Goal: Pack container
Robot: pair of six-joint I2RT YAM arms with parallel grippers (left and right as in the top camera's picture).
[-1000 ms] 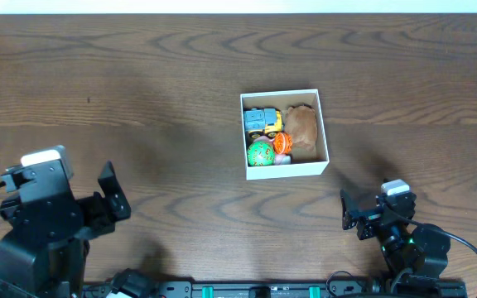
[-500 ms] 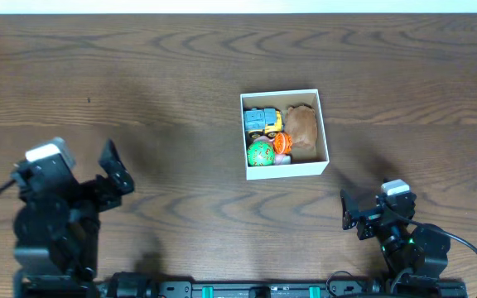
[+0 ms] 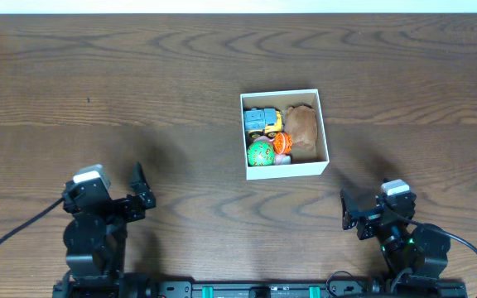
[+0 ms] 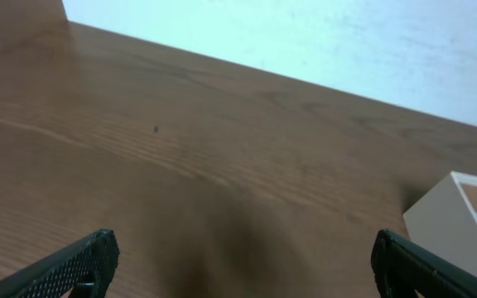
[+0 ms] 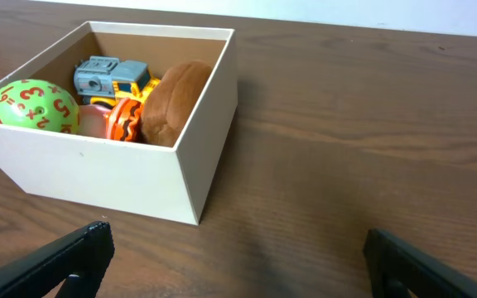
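The container (image 3: 286,170), a small white-walled box, stands right of the table's middle. It holds a blue and yellow toy truck (image 3: 262,122), a brown bun-like toy (image 3: 303,126), a green ball with orange numbers (image 3: 261,153) and an orange toy (image 3: 282,143). My left gripper (image 3: 140,197) is open and empty near the front left, far from the box. My right gripper (image 3: 349,213) is open and empty just front right of it. The right wrist view shows the box (image 5: 98,170) with the toys inside, beyond my open fingers (image 5: 234,257). The left wrist view shows a box corner (image 4: 445,223) and open fingers (image 4: 243,265).
The dark wooden table (image 3: 139,74) runs to a pale wall at the back. Both arm bases stand at the front edge. A small dark speck (image 3: 89,100) marks the wood at the left.
My left arm has swung right, folding lower. The right arm and the box have not moved.
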